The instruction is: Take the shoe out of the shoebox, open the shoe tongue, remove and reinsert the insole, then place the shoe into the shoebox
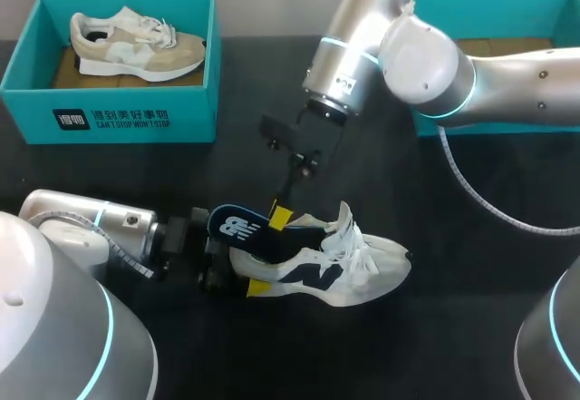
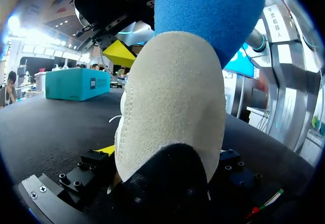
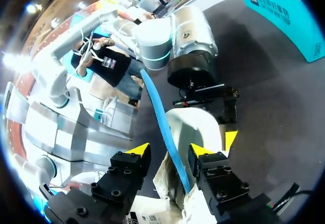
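Observation:
A white sneaker [image 1: 349,273] stands on the black table, toe to the right. Its dark blue insole [image 1: 236,226] sticks up out of the heel opening. My left gripper [image 1: 265,257] comes in from the left, its fingers set wide on both sides of the heel [image 2: 172,107], which fills the gap between them. My right gripper [image 1: 281,217] hangs down over the heel. In the right wrist view the insole's thin blue edge [image 3: 158,107] runs between that gripper's [image 3: 170,153] yellow tips, with a gap on each side, so it is open.
A teal shoebox [image 1: 109,117] at the back left holds a second, beige and white shoe [image 1: 136,46]. Another teal box [image 1: 489,1] sits at the back right behind my right arm. Bare black table lies between the boxes and the sneaker.

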